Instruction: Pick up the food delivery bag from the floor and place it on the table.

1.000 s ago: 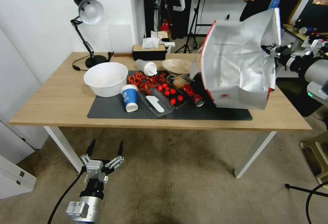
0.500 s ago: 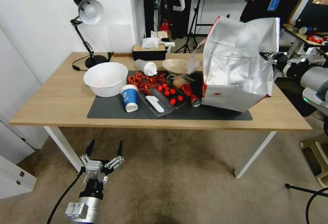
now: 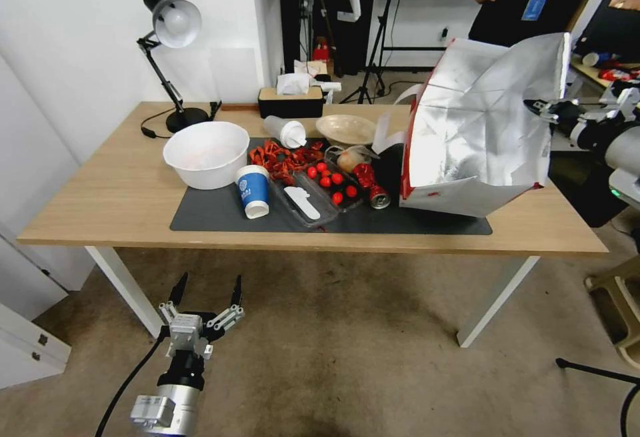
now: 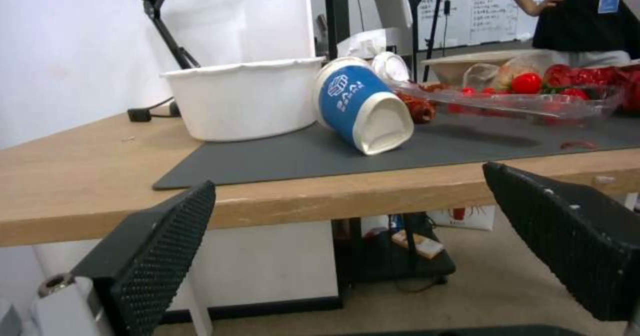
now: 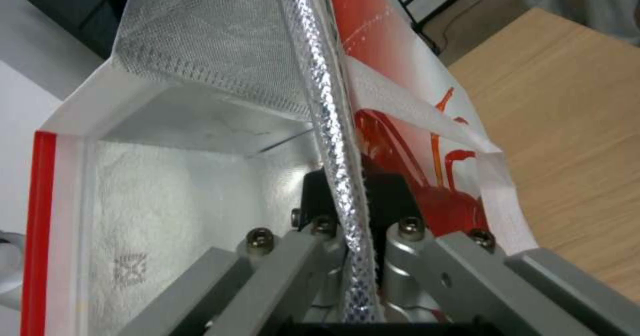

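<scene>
Currently, nearest the camera in the head view: left gripper (image 3: 205, 288) hangs low over the floor (image 3: 347, 357), in front of the table (image 3: 100, 203), fingers spread wide, nothing in them. Left wrist view confirms it, both black ribbed fingers (image 4: 157, 246) far apart with only the table edge (image 4: 287, 196) between; it also shows the tipped blue paper cup (image 4: 360, 108) leaning against the white bowl (image 4: 243, 98) on the dark grey mat (image 4: 320, 153).

Head view adds layout: blue paper cup (image 3: 254, 190), white bowl (image 3: 207, 153) and a clear tray of cherry tomatoes (image 3: 331, 182) on the dark grey mat (image 3: 220, 213), a red can (image 3: 372, 187) lying just beside the food delivery bag (image 3: 480, 130). Bag sits at the table's right end, base on the mat's right part, tilted, foil lining facing the camera.

Right gripper (image 3: 550, 109) is at the bag's upper right edge. Right wrist view gives the grip detail: right gripper (image 5: 350, 211) pinched closed on the bag's foil rim, food delivery bag (image 5: 200, 126) wall running between the pads, red print and a white strap handle (image 5: 427, 118) on the outer side.

Behind the bowl: black desk lamp (image 3: 170, 30), tissue box (image 3: 291, 97).
</scene>
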Tool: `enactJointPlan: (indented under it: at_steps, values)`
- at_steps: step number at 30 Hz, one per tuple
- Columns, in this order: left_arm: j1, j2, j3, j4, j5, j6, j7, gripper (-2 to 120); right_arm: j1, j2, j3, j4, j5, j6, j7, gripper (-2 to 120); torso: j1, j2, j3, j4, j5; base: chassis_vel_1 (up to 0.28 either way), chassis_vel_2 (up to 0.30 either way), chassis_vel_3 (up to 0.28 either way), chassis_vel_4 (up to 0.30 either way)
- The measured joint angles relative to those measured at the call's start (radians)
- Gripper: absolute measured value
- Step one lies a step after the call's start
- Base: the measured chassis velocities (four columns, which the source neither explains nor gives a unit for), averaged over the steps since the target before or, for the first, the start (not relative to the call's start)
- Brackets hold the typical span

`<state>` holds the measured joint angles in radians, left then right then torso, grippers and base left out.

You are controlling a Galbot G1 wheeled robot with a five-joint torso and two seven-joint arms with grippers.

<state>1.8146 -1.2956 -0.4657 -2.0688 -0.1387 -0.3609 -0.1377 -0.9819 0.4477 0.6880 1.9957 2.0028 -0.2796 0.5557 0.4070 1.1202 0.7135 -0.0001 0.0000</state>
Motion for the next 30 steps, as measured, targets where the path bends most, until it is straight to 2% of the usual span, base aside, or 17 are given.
enactJointPlan:
  at_steps: [10, 13, 15, 18, 20, 21, 24, 25, 29, 30]
  values:
    - [0.000, 0.001, 0.001, 0.004, 0.000, 0.001, 0.000, 100, 0.000, 0.005, -0.003, -0.003, -0.011, -0.009, 0.016, 0, 0.000, 0.000, 0.000, 0.0001, 0.0000, 0.000, 0.000, 0.000, 0.000]
    - [-0.001, 0.001, 0.002, 0.005, 0.000, 0.002, 0.000, 100, 0.000, 0.004, -0.004, -0.002, -0.023, -0.012, 0.020, 3, 0.000, 0.000, 0.000, 0.0001, 0.0000, 0.000, 0.000, 0.000, 0.000]
    - [-0.002, 0.002, 0.002, 0.005, -0.001, 0.003, 0.000, 100, -0.001, 0.001, -0.004, -0.001, -0.043, -0.014, 0.022, 15, 0.000, 0.000, 0.000, 0.0001, -0.0001, 0.000, 0.000, 0.000, 0.000]
    - [-0.003, 0.002, 0.002, 0.005, -0.002, 0.004, 0.000, 100, 0.000, -0.001, -0.005, -0.001, -0.051, -0.012, 0.027, 22, 0.000, 0.000, 0.000, 0.0001, 0.0000, 0.000, 0.000, 0.000, 0.000]
    - [-0.003, 0.002, 0.002, 0.005, -0.002, 0.004, 0.000, 100, 0.003, -0.005, -0.005, -0.001, -0.059, -0.004, 0.033, 34, 0.000, 0.000, 0.000, 0.0001, -0.0001, 0.000, 0.000, 0.000, 0.000]
    - [-0.003, 0.002, 0.002, 0.005, -0.002, 0.004, 0.000, 100, 0.003, -0.005, -0.005, -0.001, -0.059, -0.004, 0.033, 34, 0.000, 0.000, 0.000, 0.0001, -0.0001, 0.000, 0.000, 0.000, 0.000]
    - [-0.003, 0.002, 0.002, 0.006, -0.003, 0.004, 0.001, 100, 0.004, -0.008, -0.007, -0.003, -0.082, 0.001, 0.035, 48, 0.000, 0.000, 0.000, 0.0001, -0.0001, 0.000, 0.000, 0.000, 0.000]
    - [-0.003, 0.002, 0.002, 0.006, -0.003, 0.004, 0.001, 100, 0.004, -0.008, -0.007, -0.003, -0.082, 0.001, 0.035, 48, 0.000, 0.000, 0.000, 0.0001, -0.0001, 0.000, 0.000, 0.000, 0.000]
    - [-0.002, 0.003, 0.001, 0.006, -0.003, 0.007, 0.001, 100, 0.000, -0.008, -0.015, -0.001, -0.158, 0.021, 0.029, 69, 0.000, 0.000, 0.000, 0.0001, 0.0000, 0.000, 0.000, 0.000, 0.000]
    - [-0.002, 0.003, 0.001, 0.006, -0.003, 0.007, 0.001, 100, 0.000, -0.008, -0.015, -0.001, -0.158, 0.021, 0.029, 69, 0.000, 0.000, 0.000, 0.0001, 0.0000, 0.000, 0.000, 0.000, 0.000]
